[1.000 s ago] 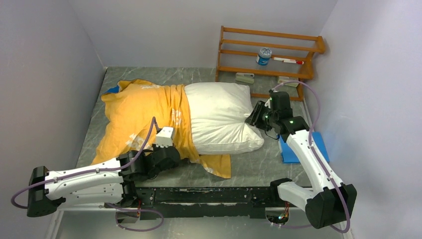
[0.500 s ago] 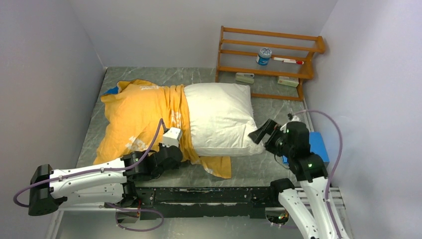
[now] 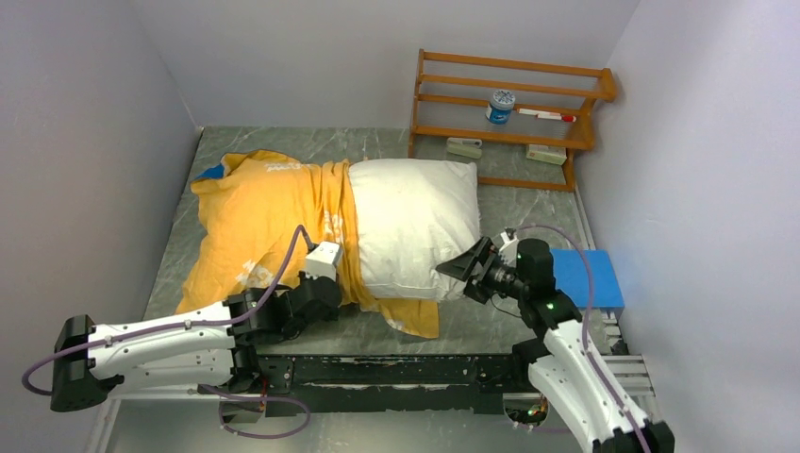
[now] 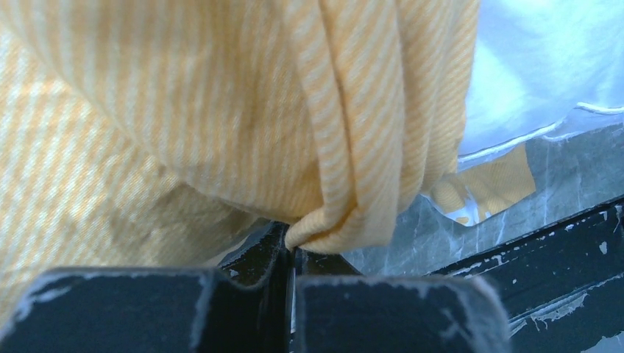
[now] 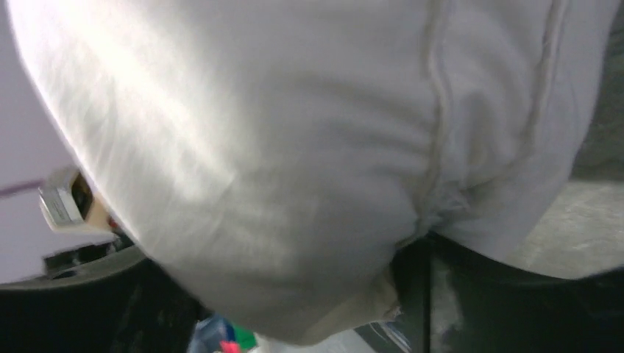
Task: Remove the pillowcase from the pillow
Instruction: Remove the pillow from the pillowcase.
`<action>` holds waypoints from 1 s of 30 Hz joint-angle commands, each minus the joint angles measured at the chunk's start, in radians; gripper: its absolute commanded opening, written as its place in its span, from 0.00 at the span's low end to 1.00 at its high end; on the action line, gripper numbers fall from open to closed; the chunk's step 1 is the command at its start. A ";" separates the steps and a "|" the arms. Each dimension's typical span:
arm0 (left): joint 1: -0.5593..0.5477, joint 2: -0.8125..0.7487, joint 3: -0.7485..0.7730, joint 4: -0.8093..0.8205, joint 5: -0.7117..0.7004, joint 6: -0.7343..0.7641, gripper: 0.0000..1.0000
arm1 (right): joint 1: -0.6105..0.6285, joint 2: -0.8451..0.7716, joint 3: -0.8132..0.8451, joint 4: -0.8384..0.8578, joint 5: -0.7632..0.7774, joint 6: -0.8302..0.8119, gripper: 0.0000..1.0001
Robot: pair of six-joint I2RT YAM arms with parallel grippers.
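The pillow [image 3: 410, 222] lies where it did a second ago, but its near right corner, which then spread towards the blue pad [image 3: 585, 278], is now pushed in. The pillowcase [image 3: 269, 212], yellow side up, has not shifted and still covers the pillow's left part. The right gripper [image 3: 469, 271] has swung from the middle of the pillow's right edge to the near right corner. Its jaws stand wide apart and hold nothing, with the white corner bulging directly in front of them. The left gripper [image 4: 289, 257] stays clamped tight on a bunched fold of the pillowcase's near hem, and the fabric rises just ahead of its jaws.
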 commanded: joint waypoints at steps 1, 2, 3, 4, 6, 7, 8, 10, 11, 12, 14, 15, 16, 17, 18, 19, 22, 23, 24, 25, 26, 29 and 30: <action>-0.004 0.007 0.029 0.005 0.013 0.003 0.05 | 0.080 0.134 0.028 0.191 0.104 0.067 0.64; -0.004 0.009 0.033 -0.004 0.013 0.000 0.05 | 0.091 0.179 0.063 0.175 0.140 0.038 0.48; -0.004 0.013 0.040 -0.016 0.009 -0.005 0.05 | 0.092 0.218 0.113 0.139 0.179 -0.002 0.34; -0.004 0.013 0.049 -0.033 0.005 -0.012 0.05 | 0.092 0.250 0.200 0.082 0.224 -0.065 0.24; -0.004 0.011 0.073 -0.087 -0.022 -0.034 0.05 | 0.088 0.289 0.352 -0.063 0.391 -0.150 0.09; -0.004 0.009 0.089 -0.127 -0.041 -0.049 0.05 | 0.086 0.295 0.428 -0.150 0.517 -0.183 0.00; -0.004 0.006 0.110 -0.166 -0.061 -0.064 0.05 | 0.082 0.290 0.490 -0.194 0.619 -0.214 0.00; -0.004 -0.007 0.156 -0.242 -0.097 -0.076 0.05 | 0.074 0.261 0.598 -0.237 0.761 -0.278 0.00; -0.004 -0.018 0.181 -0.264 -0.109 -0.070 0.05 | 0.072 0.243 0.637 -0.233 0.800 -0.309 0.00; -0.004 -0.029 0.207 -0.278 -0.117 -0.057 0.05 | 0.070 0.230 0.673 -0.225 0.817 -0.343 0.00; -0.003 -0.059 0.266 -0.266 -0.131 -0.009 0.05 | 0.070 0.226 0.736 -0.219 0.798 -0.392 0.00; -0.004 -0.073 0.286 -0.248 -0.132 0.024 0.05 | 0.070 0.234 0.761 -0.226 0.774 -0.402 0.00; -0.003 -0.085 0.304 -0.230 -0.135 0.053 0.05 | 0.069 0.245 0.777 -0.232 0.743 -0.408 0.00; -0.004 -0.094 0.319 -0.214 -0.138 0.075 0.05 | 0.071 0.256 0.784 -0.238 0.713 -0.412 0.00; -0.004 -0.099 0.331 -0.203 -0.140 0.094 0.05 | 0.069 0.266 0.784 -0.243 0.687 -0.411 0.00; -0.004 -0.099 0.340 -0.197 -0.142 0.108 0.05 | 0.070 0.278 0.782 -0.257 0.679 -0.409 0.00; -0.004 -0.077 0.345 -0.202 -0.146 0.136 0.05 | 0.070 0.273 0.765 -0.311 0.765 -0.383 0.00; -0.004 -0.067 0.338 -0.209 -0.138 0.136 0.05 | 0.069 0.265 0.747 -0.319 0.814 -0.378 0.00; -0.004 -0.055 0.326 -0.207 -0.112 0.144 0.05 | 0.070 0.258 0.719 -0.321 0.854 -0.383 0.00; -0.003 -0.040 0.314 -0.201 -0.074 0.162 0.05 | 0.070 0.260 0.688 -0.322 0.883 -0.393 0.00; -0.004 -0.023 0.303 -0.202 -0.043 0.163 0.05 | 0.069 0.273 0.663 -0.339 0.910 -0.395 0.00; -0.004 0.013 0.274 -0.210 0.034 0.133 0.08 | 0.061 0.329 0.601 -0.413 0.962 -0.368 0.00; -0.004 0.013 0.265 -0.207 0.049 0.126 0.26 | 0.055 0.339 0.580 -0.416 0.961 -0.356 0.00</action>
